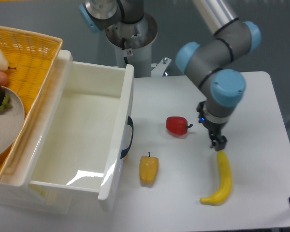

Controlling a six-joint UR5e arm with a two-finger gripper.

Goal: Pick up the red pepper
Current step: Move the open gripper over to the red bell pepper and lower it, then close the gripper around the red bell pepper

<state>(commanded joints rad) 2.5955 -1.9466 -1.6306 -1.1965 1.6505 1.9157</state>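
On the white counter (251,96), the red pepper (177,125) lies just left of my gripper (218,143), whose fingers look open and empty. Light, glossy, likely slippery; I'd grip its rounded body's widest part.

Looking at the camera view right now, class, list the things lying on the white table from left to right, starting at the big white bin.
white bin → yellow pepper → red pepper → banana, with the gripper just above the banana's top end.
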